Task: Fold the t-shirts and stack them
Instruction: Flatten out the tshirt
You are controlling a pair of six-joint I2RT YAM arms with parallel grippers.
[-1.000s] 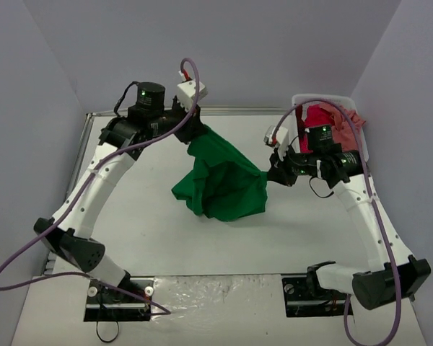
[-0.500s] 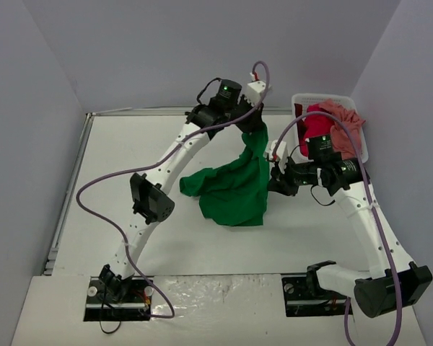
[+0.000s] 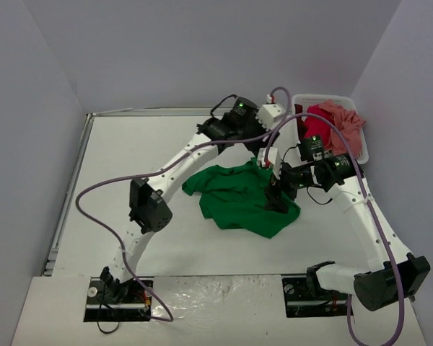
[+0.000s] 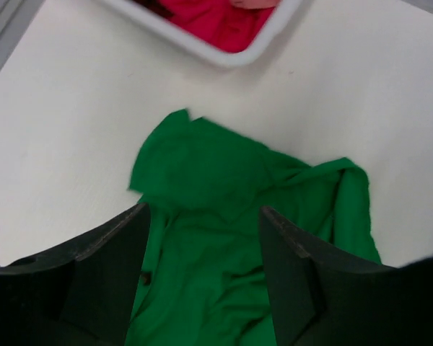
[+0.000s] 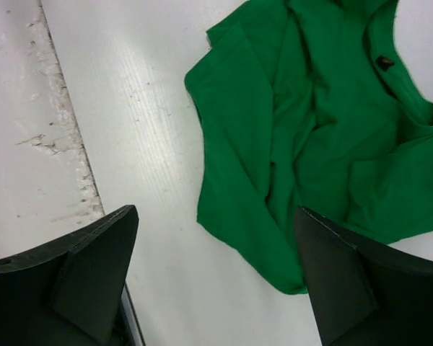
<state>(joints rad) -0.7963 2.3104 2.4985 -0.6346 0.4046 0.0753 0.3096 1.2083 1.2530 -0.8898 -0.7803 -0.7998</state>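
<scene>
I take the white slatted plastic basket (image 3: 325, 97) as my reference, and the plain bright green cloth t-shirt (image 3: 238, 202) lies crumpled on the white bench (image 3: 130, 166), to the left of that basket and nearer the arm bases. A strip of bare bench separates the two. The shirt is spread loosely and not folded, with creases through its middle and one edge bunched up on the side away from the basket. A crimson red t-shirt (image 3: 317, 126) and a salmon pink t-shirt (image 3: 343, 115) are heaped together inside the basket, the pink one spilling towards its right rim. My left hand (image 4: 202, 213) hangs above the edge of the green shirt closest to the basket. Its jaws stand apart with nothing between them. My right hand (image 5: 215, 213) is over the part of the green shirt nearer to the basket, with its jaws spread wide and nothing in them, and the cloth lies flat below. I see a small dark spot on the green cloth and cannot tell what it is.
</scene>
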